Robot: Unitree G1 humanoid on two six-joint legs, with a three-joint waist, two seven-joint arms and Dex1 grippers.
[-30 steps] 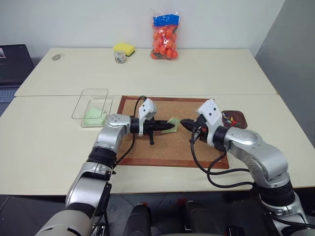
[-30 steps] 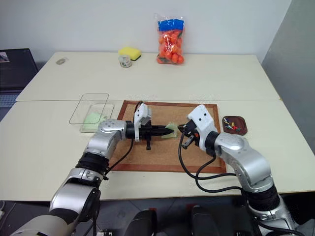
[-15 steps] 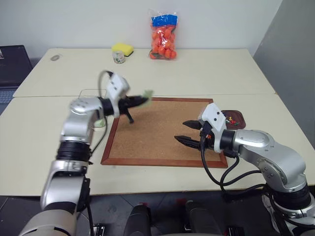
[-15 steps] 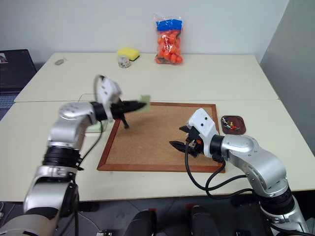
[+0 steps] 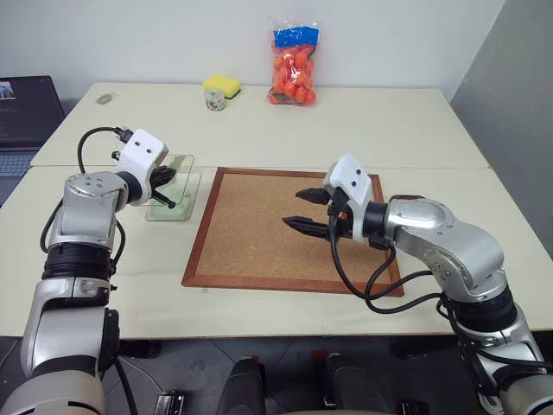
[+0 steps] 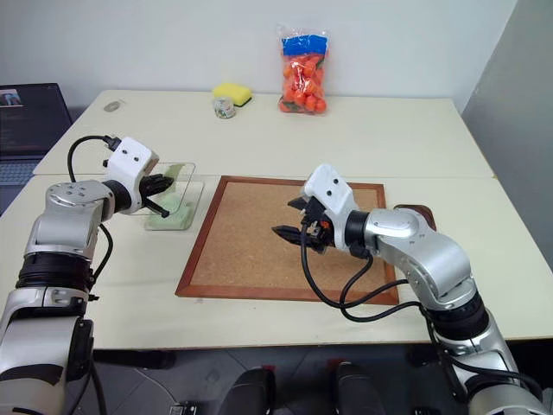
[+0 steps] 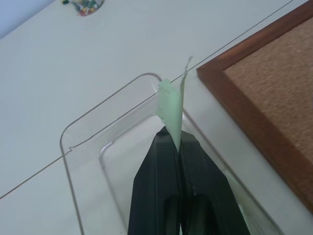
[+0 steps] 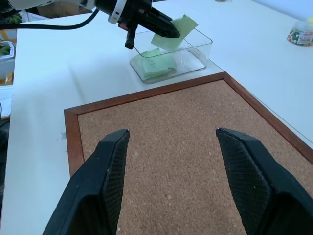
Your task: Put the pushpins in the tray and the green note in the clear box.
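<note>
The thin pale green paper note point(image 8: 172, 30) is pinched between the closed black fingers of the left gripper point(image 7: 175, 141) and is now held above the transparent low-walled plastic box point(image 8: 198, 50), which stands on the table just beside the wood-framed cork board point(image 5: 259, 225). A second ago the same note was being held over the middle of that board, so it has been carried leftward to its destination. Another green slip is already seen lying on the box floor (in the right wrist view). The right gripper point(image 8: 172, 166), nearly closed a second ago, has been opened wide and is held empty over the bare cork. The small dark reddish-brown dish point(image 5: 406, 200) is largely hidden behind the right arm, so the pushpins cannot be checked. No pins are seen on the board. What seems left is the release: the note should be lowered inside the walls before the fingers are parted, since so light a slip could drift out.
</note>
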